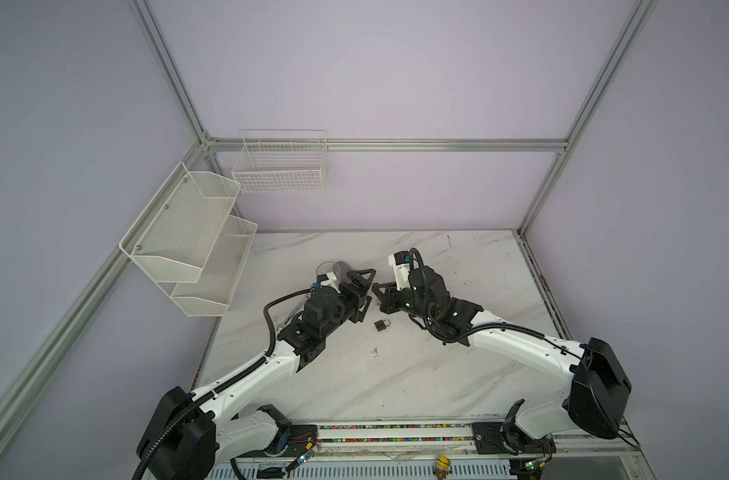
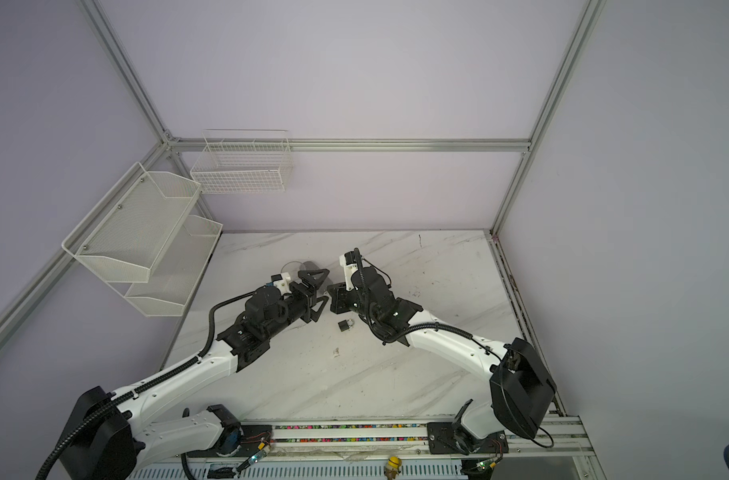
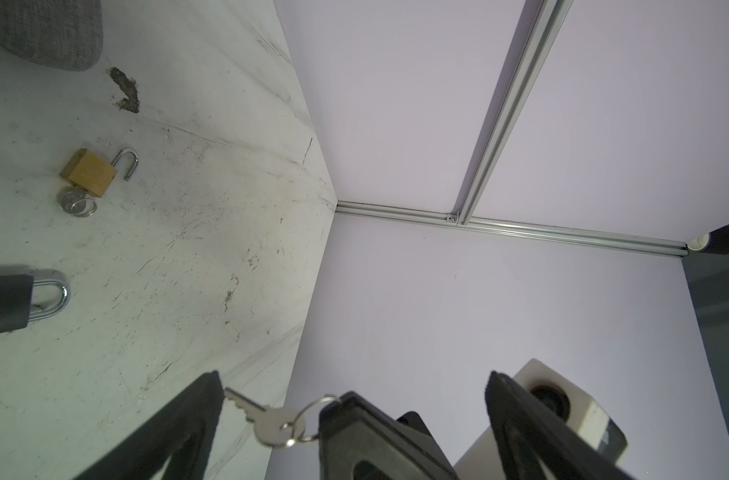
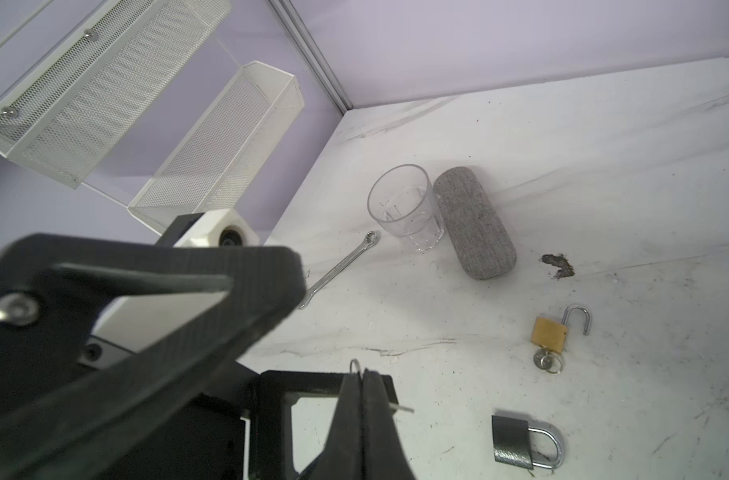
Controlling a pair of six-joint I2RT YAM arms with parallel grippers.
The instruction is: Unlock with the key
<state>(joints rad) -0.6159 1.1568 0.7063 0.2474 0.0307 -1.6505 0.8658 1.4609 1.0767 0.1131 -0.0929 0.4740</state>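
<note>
Right pincer clamps the key — left pincer spread wide around it.

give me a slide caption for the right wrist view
Right gripper pinches the key; beyond lie a closed black padlock and an open brass padlock with a second key in it.

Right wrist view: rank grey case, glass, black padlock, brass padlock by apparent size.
1. grey case
2. glass, close behind
3. black padlock and brass padlock: alike; black one sits nearer the camera, so unranked.
</note>
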